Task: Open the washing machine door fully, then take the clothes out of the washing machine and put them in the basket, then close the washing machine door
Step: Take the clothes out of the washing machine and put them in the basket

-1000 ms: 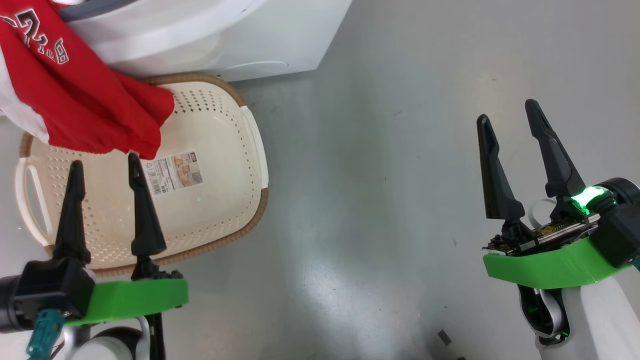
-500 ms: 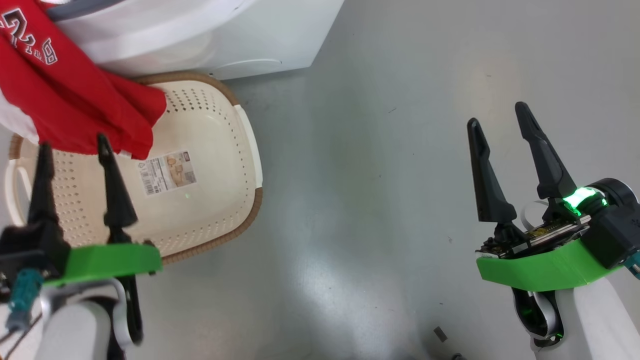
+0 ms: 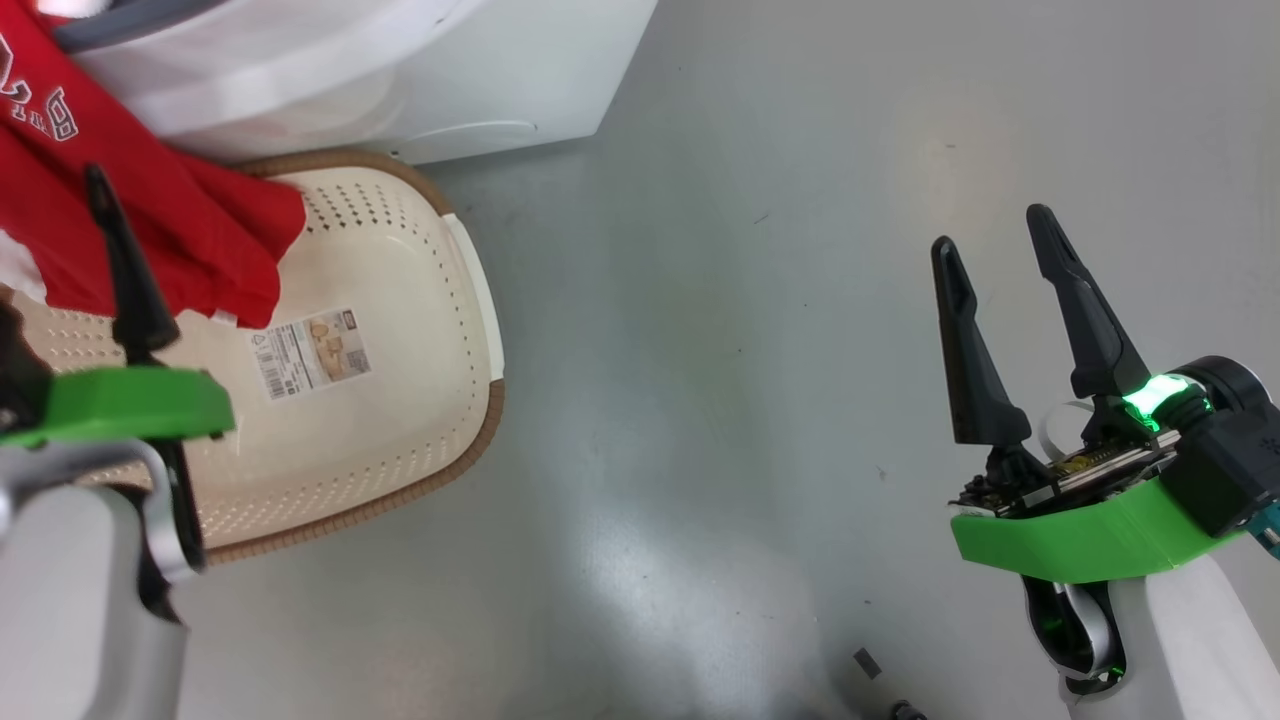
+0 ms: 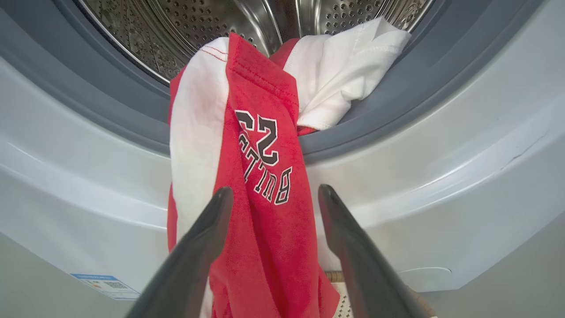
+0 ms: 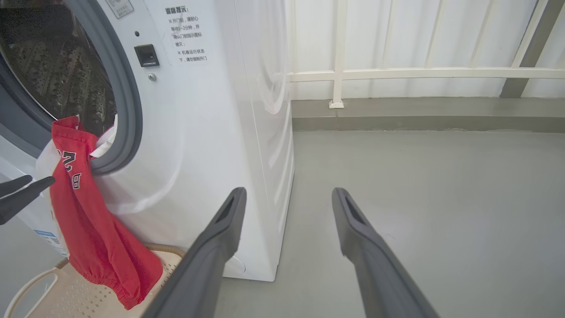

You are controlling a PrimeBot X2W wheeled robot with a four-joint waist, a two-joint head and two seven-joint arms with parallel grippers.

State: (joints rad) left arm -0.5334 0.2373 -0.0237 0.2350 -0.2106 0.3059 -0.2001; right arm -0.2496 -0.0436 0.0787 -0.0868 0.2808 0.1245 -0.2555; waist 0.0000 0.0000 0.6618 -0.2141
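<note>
**Entry: jersey half out of the drum. Hazards and make**

- Left hand (image 4: 274, 190): two long, dark, tapering fingers spread wide, holding nothing. They frame the hanging cloth; I cannot tell if they touch it.
- Soft red and white fabric clothes (image 4: 260, 154): thin, limp knit with stitched seams and black-and-white lettering. One end lies in the drum, the middle is draped over the seal, and the tail hangs down the machine front into the basket's far end.
  - Hazard: a pinch on one slack layer could slip.
  - Hazard: a pull could drag the white part against the seal lip and catch.
- Grey-blue rubber seal (image 4: 375, 115): matte, with a grippy look.
- Perforated steel drum (image 4: 198, 26): shiny and ribbed.
- Big white front-loading washing machine (image 5: 212, 132): smooth glossy shell.
- Cream-white perforated plastic basket with a brown woven-look rim (image 3: 480, 420): light-looking, standing on the smooth grey floor (image 3: 750, 400) against the machine.
  - Hazard: a nudge may skid it, and dropped cloth could spill over the rim.
- Right hand (image 3: 990, 228): fingers wide and empty, well apart from the rest, over the floor.
</note>
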